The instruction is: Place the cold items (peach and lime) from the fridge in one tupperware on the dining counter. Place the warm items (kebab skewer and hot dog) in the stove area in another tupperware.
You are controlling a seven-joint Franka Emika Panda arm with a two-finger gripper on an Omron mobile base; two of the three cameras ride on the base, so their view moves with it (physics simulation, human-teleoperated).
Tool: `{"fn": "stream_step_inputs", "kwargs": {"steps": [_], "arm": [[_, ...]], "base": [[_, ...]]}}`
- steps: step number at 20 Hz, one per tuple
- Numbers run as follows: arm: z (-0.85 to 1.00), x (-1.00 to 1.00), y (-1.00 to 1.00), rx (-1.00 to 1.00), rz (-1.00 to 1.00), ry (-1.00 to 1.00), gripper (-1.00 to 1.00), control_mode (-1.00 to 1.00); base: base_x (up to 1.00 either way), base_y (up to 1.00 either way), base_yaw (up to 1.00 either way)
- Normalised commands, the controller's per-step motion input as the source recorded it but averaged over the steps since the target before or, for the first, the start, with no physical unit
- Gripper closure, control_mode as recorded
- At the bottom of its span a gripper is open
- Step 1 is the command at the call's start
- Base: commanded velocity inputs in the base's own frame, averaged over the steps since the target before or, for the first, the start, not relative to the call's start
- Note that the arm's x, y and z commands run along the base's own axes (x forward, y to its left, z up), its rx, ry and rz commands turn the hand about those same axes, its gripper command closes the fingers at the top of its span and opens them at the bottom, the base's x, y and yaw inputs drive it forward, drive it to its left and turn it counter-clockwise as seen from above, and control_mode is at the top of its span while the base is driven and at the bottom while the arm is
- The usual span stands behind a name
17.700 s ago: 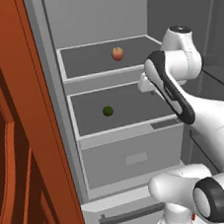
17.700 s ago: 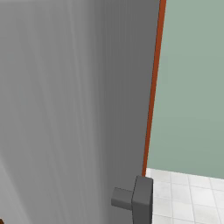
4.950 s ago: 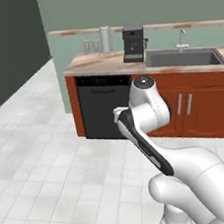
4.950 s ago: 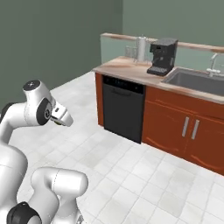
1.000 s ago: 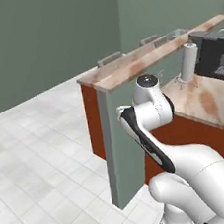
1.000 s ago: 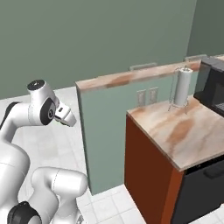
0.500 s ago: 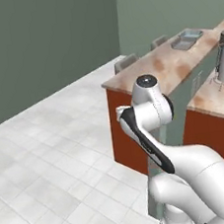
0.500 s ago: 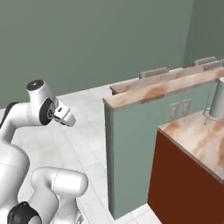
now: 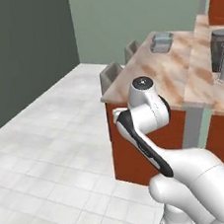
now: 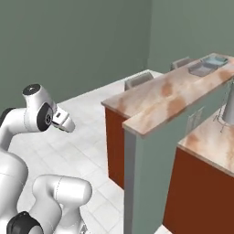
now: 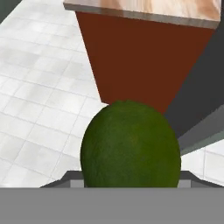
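Note:
A dark green lime [image 11: 130, 144] sits close in front of the hand camera, and my gripper is shut on it, its fingertips hidden behind the fruit. My gripper [image 10: 68, 125] hangs over the white floor, left of the dining counter [image 10: 167, 93], whose beige-pink marbled top and red-brown base also show in the left base view [image 9: 161, 70]. At the counter's far end lie the light blue tupperware [image 10: 215, 59] and the grey tupperware [image 10: 200, 69]. The peach and the fridge are out of view.
Two grey chairs [image 9: 112, 74] [image 9: 131, 49] stand along the counter's far side. A grey-fronted ledge [image 10: 151, 178] rises beside a lower worktop with a metal cylinder [image 10: 228, 109] and a dark machine [image 9: 219, 46]. White tiled floor [image 9: 43, 142] stretches to the left.
Both base views have swung with the base: the dining counter's corner has come closer and its far end with the trays has shifted left in the left base view. The arm keeps its pose.

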Motion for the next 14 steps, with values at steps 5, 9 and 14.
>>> {"fn": "stream_step_inputs", "kwargs": {"steps": [5,9,14], "arm": [[0.0,0.0,0.0,0.0,0.0,0.0,1.0,1.0],[0.0,0.0,0.0,0.0,0.0,0.0,1.0,1.0],[0.0,0.0,0.0,0.0,0.0,0.0,1.0,1.0]], "base": [[0.61,0.99,-0.47],[0.56,1.0,-0.42],[0.57,1.0,-0.44]]}}
